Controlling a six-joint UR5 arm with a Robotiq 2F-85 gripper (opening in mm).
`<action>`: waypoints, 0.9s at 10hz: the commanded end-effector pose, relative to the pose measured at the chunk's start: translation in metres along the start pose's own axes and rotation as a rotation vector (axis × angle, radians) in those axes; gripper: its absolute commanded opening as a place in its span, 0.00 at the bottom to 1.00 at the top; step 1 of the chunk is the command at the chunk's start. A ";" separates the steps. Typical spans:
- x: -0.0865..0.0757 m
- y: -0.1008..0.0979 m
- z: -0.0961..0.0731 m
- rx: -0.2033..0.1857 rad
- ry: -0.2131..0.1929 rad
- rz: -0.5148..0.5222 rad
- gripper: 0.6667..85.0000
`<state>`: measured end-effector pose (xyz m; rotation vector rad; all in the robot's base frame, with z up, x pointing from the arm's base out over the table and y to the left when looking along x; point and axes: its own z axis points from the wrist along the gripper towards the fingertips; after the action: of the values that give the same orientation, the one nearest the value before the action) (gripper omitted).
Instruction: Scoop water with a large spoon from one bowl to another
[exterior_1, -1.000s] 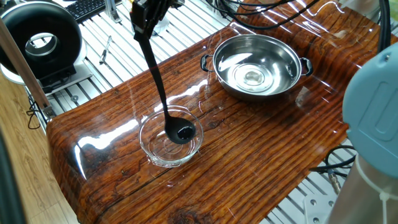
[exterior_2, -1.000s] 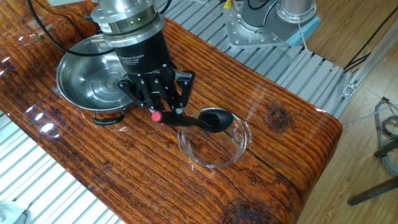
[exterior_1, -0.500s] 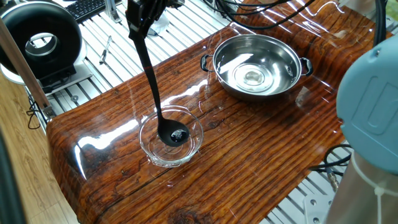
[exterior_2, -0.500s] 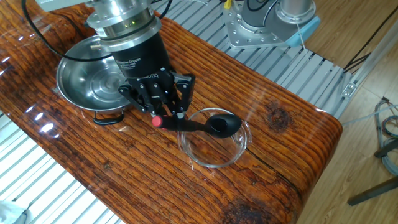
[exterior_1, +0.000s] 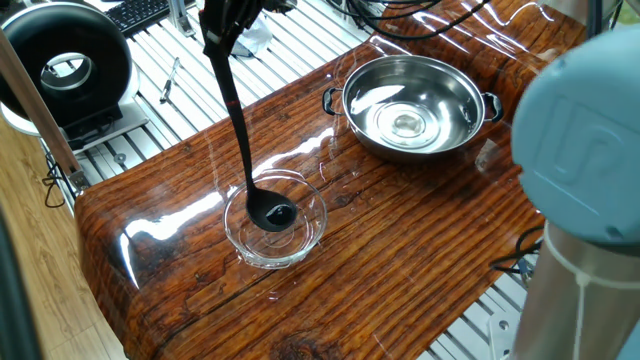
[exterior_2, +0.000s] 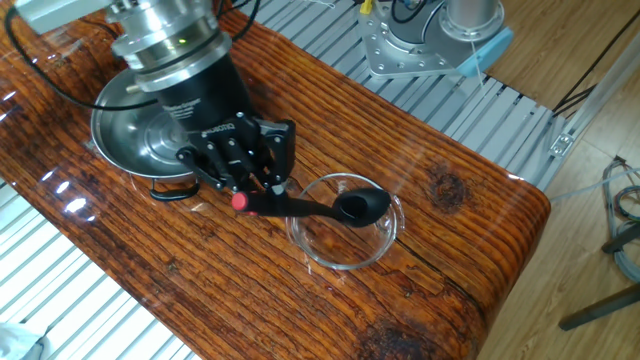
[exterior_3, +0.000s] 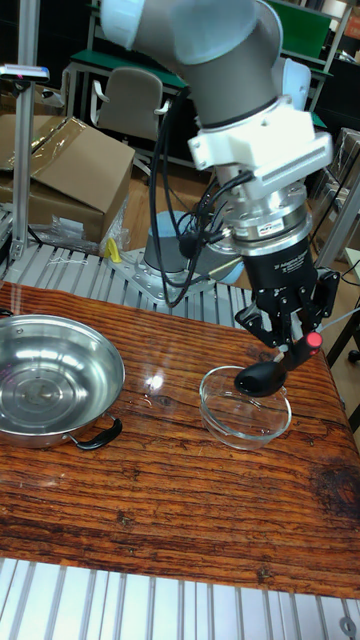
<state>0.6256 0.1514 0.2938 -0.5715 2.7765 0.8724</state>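
Note:
My gripper is shut on the red-tipped end of the large spoon, a long black ladle. Its cup hangs tilted over the clear glass bowl, above the rim. The steel bowl with two handles sits apart on the wooden table. Water shows only as faint glints in the steel bowl; I cannot tell how much lies in the glass one.
The table is glossy brown wood with edges close to the glass bowl. A black round device and a keyboard sit on the slatted bench beyond the table. A joint of the arm looms at the right in one fixed view.
The gripper has tipped further, and the ladle's cup has stayed in about the same place over the glass bowl, tilting more.

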 end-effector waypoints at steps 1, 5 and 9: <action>-0.004 -0.002 -0.004 -0.061 -0.018 -0.024 0.00; 0.001 -0.013 -0.002 -0.111 -0.034 -0.051 0.00; 0.002 -0.006 -0.005 -0.163 -0.049 -0.041 0.00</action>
<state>0.6269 0.1417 0.2881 -0.6270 2.6880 1.0412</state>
